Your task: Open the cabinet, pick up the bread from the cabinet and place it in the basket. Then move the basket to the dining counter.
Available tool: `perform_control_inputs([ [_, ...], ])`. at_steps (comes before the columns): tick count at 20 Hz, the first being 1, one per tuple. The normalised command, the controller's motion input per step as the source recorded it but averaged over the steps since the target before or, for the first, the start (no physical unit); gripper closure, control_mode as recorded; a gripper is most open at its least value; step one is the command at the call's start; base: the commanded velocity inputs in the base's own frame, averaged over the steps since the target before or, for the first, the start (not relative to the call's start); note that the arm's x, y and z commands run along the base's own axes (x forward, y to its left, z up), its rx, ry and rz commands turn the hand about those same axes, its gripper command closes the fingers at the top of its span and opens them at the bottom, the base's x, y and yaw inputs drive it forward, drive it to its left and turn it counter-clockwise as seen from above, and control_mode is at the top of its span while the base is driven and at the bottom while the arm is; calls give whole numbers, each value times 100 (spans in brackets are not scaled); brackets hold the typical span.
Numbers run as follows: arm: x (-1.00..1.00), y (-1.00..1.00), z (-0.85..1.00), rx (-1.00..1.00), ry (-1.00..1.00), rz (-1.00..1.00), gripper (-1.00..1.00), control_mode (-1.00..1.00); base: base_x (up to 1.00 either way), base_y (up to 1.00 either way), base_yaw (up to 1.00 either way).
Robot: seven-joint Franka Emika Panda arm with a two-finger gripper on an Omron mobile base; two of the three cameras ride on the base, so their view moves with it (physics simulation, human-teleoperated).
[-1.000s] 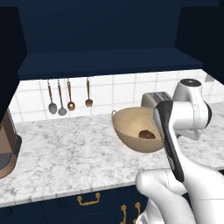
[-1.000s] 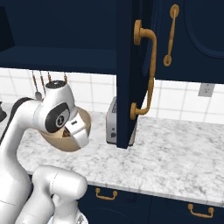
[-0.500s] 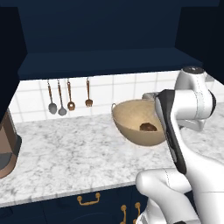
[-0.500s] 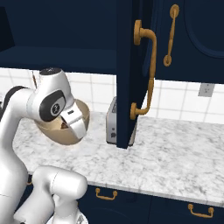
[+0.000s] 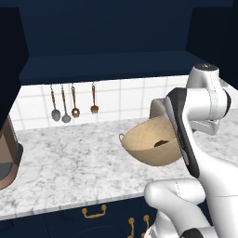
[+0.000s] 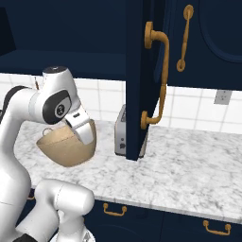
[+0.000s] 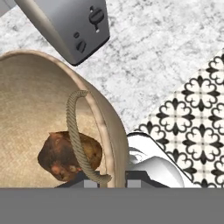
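Observation:
My gripper (image 6: 89,140) is shut on the rim of the tan basket (image 5: 148,145), one finger inside the wall and one outside. The basket (image 6: 61,150) hangs tilted above the marbled worktop near its front edge. The bread (image 7: 65,155), a brown crusty lump, lies in the bottom of the basket (image 7: 107,122) under a rope handle, and shows as a dark spot (image 5: 161,143) in the left base view. The navy cabinet (image 5: 107,32) overhead stands open, its door (image 6: 137,80) swung out toward me. The dining counter is out of view.
A grey toaster (image 6: 121,137) stands at the back, just behind the basket and under the open door's edge. Hanging utensils (image 5: 74,102) line the tiled wall. A brown appliance (image 5: 7,153) sits at far left. Patterned floor (image 7: 197,109) shows beyond the counter edge.
The arm has swung round, and the basket has come off its spot by the toaster toward the counter's front, with the bread still inside.

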Motion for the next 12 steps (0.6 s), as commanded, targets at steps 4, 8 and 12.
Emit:
perform_control_inputs([
  [4,0,0,0,0,0,0,100,100,-1,0,-1],
  [8,0,0,0,0,0,0,100,100,-42,0,-1],
  [12,0,0,0,0,0,0,100,100,-72,0,0],
])
